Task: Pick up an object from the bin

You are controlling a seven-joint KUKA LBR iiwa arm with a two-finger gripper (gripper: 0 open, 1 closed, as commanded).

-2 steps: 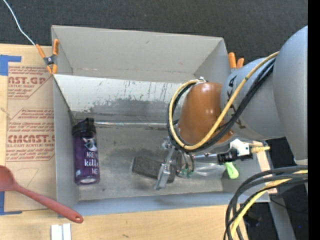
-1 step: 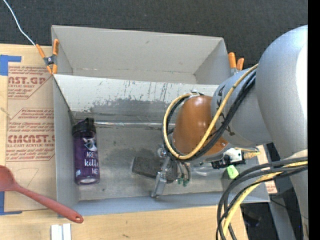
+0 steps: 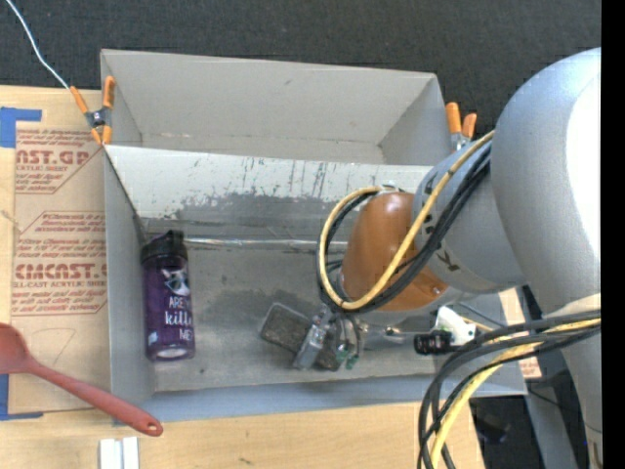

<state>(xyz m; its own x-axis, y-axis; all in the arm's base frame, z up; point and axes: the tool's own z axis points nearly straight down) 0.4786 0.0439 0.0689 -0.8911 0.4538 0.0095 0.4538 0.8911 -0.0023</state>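
Purple bottle [image 3: 168,301] reads "kill"; claw [image 3: 330,345] beside grey block [image 3: 283,326], grip state unclear.

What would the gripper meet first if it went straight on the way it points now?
Probably the small flat grey-brown rectangular block lying right by the gripper; it might instead pass beside the block onto the floor of the grey metal bin. Depth is unclear from this view.

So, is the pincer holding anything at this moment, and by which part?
It cannot be told. The pincer is down at the right edge of a grey flat block, but whether it grips that edge is not visible.
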